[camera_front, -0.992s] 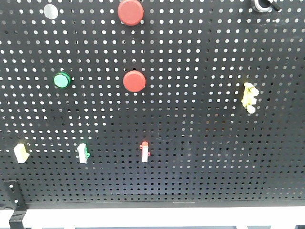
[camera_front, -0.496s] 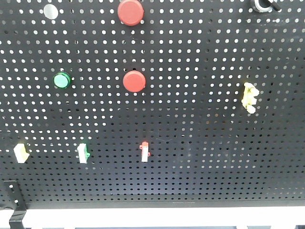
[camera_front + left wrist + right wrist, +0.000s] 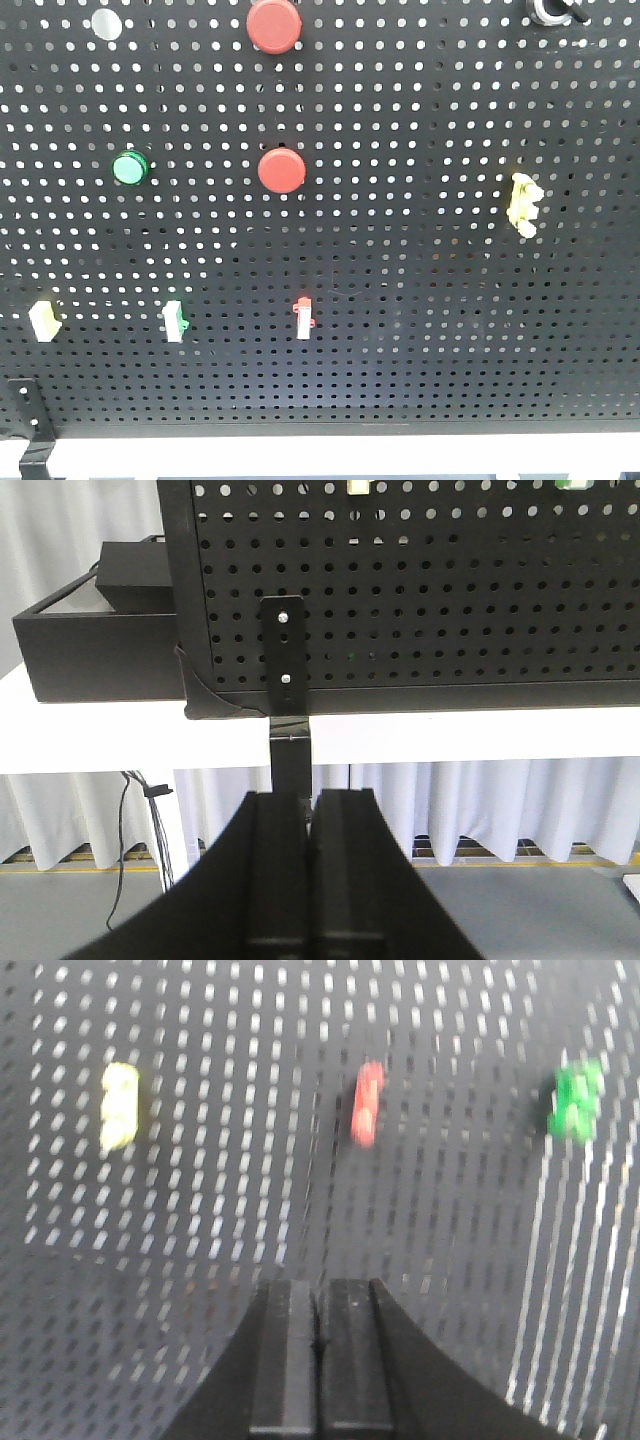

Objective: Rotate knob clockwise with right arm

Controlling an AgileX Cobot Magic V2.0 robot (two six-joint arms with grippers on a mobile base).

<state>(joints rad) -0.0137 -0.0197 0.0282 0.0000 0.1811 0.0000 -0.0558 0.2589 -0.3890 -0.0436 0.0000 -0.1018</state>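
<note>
Right gripper (image 3: 318,1360) is seen with flat matte-black fingers pressed together, nothing held, faced at a blurred perforated pegboard (image 3: 220,1110). Knob (image 3: 547,10), round with a shiny silver rim and dark centre, is mounted at the pegboard's top right and cut off by the front view's upper edge. Yellow plastic clip (image 3: 522,204) is fixed below it. Upper red button (image 3: 274,25), lower red button (image 3: 282,171), glossy green button (image 3: 129,167) and flat silver disc (image 3: 106,24) are spread well to the left. Left gripper (image 3: 310,860) is likewise closed, below a white tabletop (image 3: 450,738).
</note>
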